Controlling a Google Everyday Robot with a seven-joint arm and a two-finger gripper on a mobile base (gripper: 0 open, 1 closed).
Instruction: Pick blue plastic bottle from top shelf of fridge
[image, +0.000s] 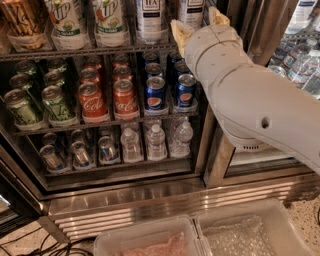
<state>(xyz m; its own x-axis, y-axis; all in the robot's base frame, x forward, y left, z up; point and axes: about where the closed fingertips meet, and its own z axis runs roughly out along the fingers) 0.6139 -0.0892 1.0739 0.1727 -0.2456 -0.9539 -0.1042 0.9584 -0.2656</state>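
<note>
A robot's pale, smooth-shelled arm (260, 100) reaches up into a stainless-steel fridge (125, 200). Its gripper (196, 19) is raised to the right end of the top shelf (85, 51). The two cream-coloured fingers (181, 34) stand spread well apart, open, and grasp nothing that can be made out.

The blue plastic bottle (192, 7) stands upright on that shelf, showing between and behind the parted fingers. Only its lower body and pale label are in view, and contact cannot be judged. A second tea bottle (150, 20), clear plastic with a dark-and-white label, stands just to its left. Further left are two green-and-white 7UP bottles (65, 22) and an amber bottle (22, 22). All sit in clear trays behind the shelf's flat grey front rail.

On the wire rack below, cylindrical metal cans line up in rows. Green cans (30, 95) are at the left, red Coca-Cola cans (105, 97) in the middle and blue Pepsi cans (167, 90) at the right, partly behind the arm. The lowest rack carries more cans (75, 152) and small clear water bottles (155, 142) with white caps.

Behind the neighbouring glass door, more clear water bottles (300, 65) catch the light. At the foot of the ribbed steel base sit two translucent plastic bins (197, 225). The right one is lined with what looks like bubble wrap. Dark cables (45, 247) trail on the speckled floor at lower left.
</note>
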